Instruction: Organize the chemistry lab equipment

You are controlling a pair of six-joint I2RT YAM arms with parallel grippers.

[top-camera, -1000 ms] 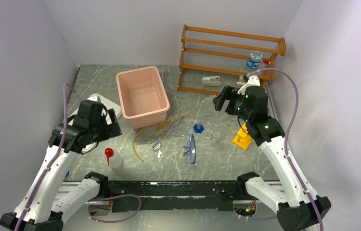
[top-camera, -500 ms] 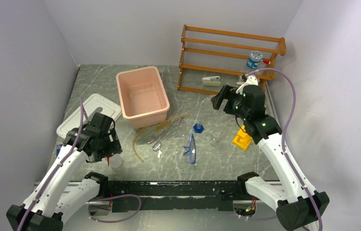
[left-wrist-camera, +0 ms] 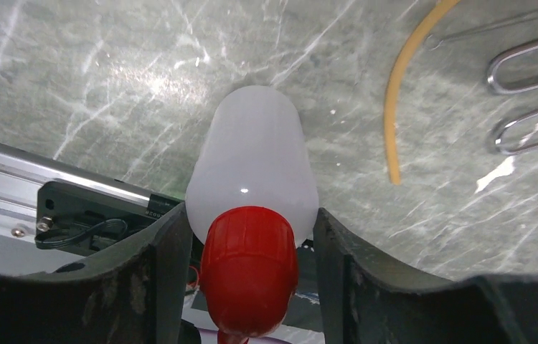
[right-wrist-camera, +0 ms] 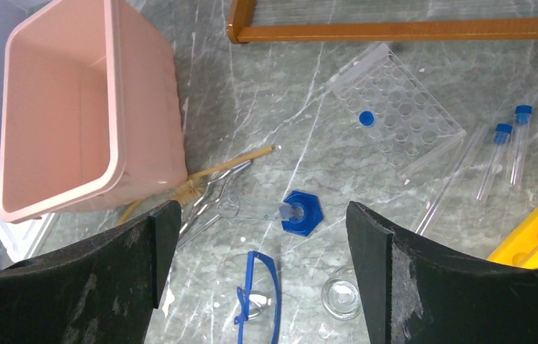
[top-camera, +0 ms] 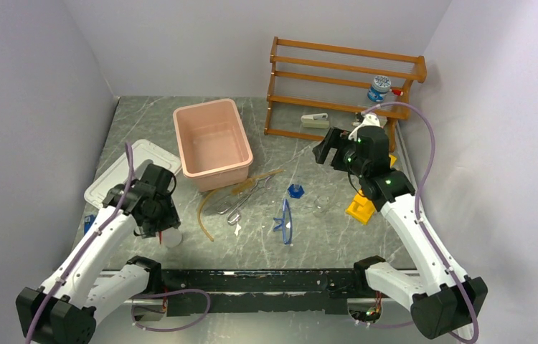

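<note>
A red-capped clear wash bottle (top-camera: 172,239) (left-wrist-camera: 252,158) stands near the front left edge. My left gripper (top-camera: 159,231) (left-wrist-camera: 249,217) has come down over it, and both fingers press the bottle's sides below the red cap. My right gripper (top-camera: 326,152) (right-wrist-camera: 262,215) hangs open above the table's middle, holding nothing. Beneath it lie the blue hexagonal piece (right-wrist-camera: 302,213), blue-framed goggles (right-wrist-camera: 259,294), a small glass (right-wrist-camera: 341,296), metal tongs (top-camera: 241,202) and amber tubing (top-camera: 205,211). The yellow holed rack (top-camera: 361,208) lies at the right.
A pink bin (top-camera: 212,143) stands behind the tongs. A wooden shelf (top-camera: 345,79) at the back right carries a blue jar (top-camera: 379,87). A white lid (top-camera: 126,172) lies at the left. A clear well plate (right-wrist-camera: 395,107) and blue-capped tubes (right-wrist-camera: 499,154) lie near the shelf.
My left arm swung toward the near edge and dropped over the wash bottle, its jaws narrowing onto it. My right arm sank slightly and drifted a little to the left, still open.
</note>
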